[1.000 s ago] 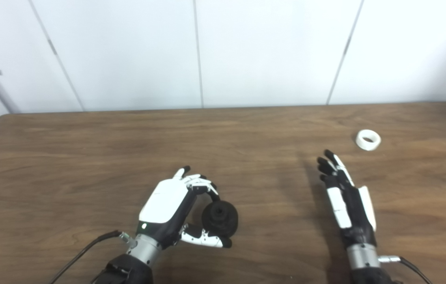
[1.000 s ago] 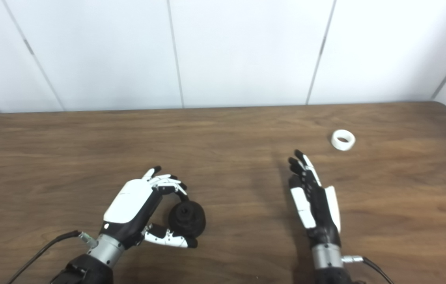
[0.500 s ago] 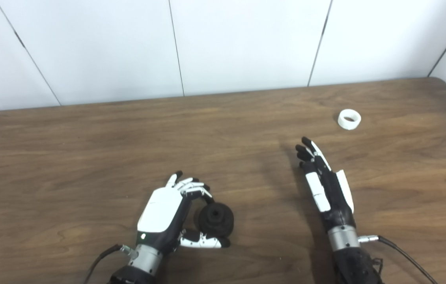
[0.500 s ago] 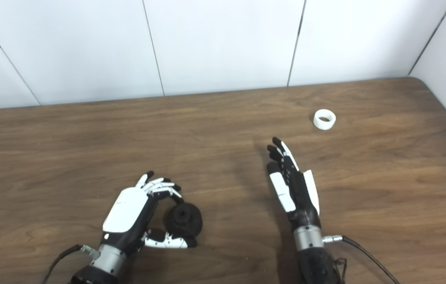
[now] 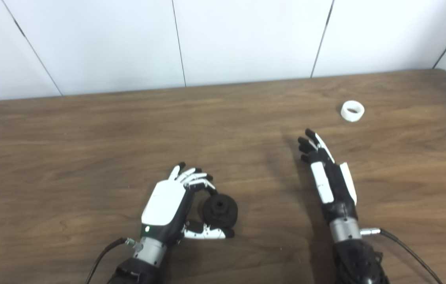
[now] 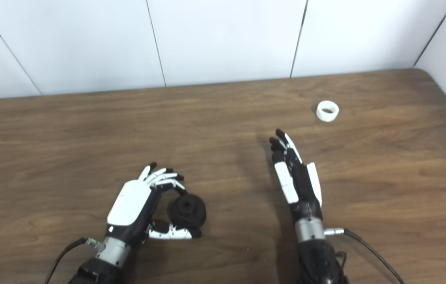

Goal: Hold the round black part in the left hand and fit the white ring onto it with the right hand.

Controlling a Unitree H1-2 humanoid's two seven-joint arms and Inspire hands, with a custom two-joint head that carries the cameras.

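In the left eye view, the left robot hand [image 5: 171, 203] is lying near the front of the brown worktop [image 5: 88, 150], left of centre. Its fingers [image 5: 195, 179] are curling over the far side of the black part [image 5: 219, 206] and its thumb is reaching along the near side, so the robot hand is cupping the part. The part is sitting on the worktop with a hole showing in its upper face. The right robot hand [image 5: 327, 173] is stretching out flat with fingers straight and close together, pointing far and slightly left; it is gripping nothing. The white ring [image 5: 352, 111] is lying on the worktop at far right, well apart from the right fingertips and beyond them. A cable [image 5: 408, 252] is trailing from the right wrist toward the near right edge.

In the right eye view, the same layout is showing, shifted a little to the left. The left robot hand [image 6: 138, 201] is wrapping around the black part [image 6: 187, 208], with fingers on the far side and thumb on the near side. The right robot hand [image 6: 293, 169] is lying extended, unclenched and empty. The ring [image 6: 327, 111] is resting alone at far right, beyond and to the right of that hand. White wall panels [image 6: 223, 39] are standing behind the worktop [image 6: 69, 134].
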